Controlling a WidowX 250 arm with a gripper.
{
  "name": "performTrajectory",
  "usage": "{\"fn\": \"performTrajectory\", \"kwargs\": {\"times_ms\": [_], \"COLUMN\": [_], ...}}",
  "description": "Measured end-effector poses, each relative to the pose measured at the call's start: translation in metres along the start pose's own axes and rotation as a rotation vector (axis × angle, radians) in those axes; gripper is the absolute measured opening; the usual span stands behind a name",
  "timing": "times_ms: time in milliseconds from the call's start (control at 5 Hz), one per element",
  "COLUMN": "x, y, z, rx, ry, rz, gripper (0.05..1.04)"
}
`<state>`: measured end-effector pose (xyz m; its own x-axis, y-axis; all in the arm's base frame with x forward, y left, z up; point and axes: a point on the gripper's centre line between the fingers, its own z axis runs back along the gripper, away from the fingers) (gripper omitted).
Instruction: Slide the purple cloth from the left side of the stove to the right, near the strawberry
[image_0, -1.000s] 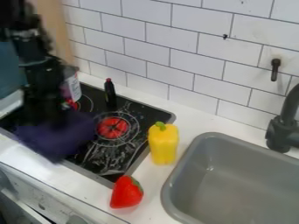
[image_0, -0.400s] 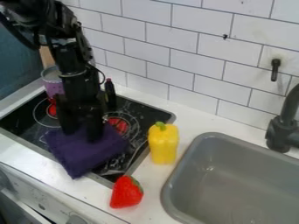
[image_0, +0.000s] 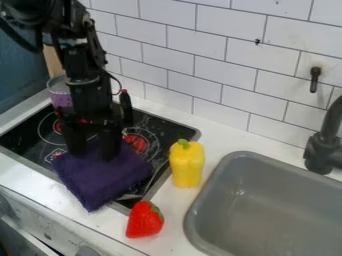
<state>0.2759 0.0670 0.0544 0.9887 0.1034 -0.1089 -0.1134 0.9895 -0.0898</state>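
Over the left part of the stove, the gripper (image_0: 93, 153) points down with its two fingers apart. Their tips touch the upper part of a dark purple folded cloth (image_0: 105, 178), and some of the cloth shows between them. The cloth lies across the front of the black stovetop (image_0: 157, 131), with one corner over the stove's front edge and onto the counter. A yellow bell pepper (image_0: 187, 165) stands to the right of the stove, and a red strawberry (image_0: 144, 220) lies near its front right corner.
A purple and silver can (image_0: 59, 92) stands behind the stove's left part, beside the arm. A dark bottle (image_0: 126, 106) is at the stove's back. The grey sink (image_0: 267, 200) and black faucet (image_0: 324, 145) are at the right.
The gripper and the purple cloth have shifted right over the stove from the far left. Since the later earlier frame, the fingers stand wider apart and the cloth sits slightly lower and further right.
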Motion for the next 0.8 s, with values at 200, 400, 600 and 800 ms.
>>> {"fn": "performTrajectory", "kwargs": {"times_ms": [200, 400, 600, 800], "x": [-0.003, -0.007, -0.015, -0.024], "y": [0.013, 0.026, 0.027, 0.034], "z": [0.022, 0.041, 0.062, 0.075], "rx": [0.047, 0.075, 0.109, 0.069], "ry": [-0.045, -0.068, -0.066, -0.061], "rz": [0.112, 0.132, -0.049, -0.203], "gripper": [1.000, 1.000, 1.000, 1.000]}}
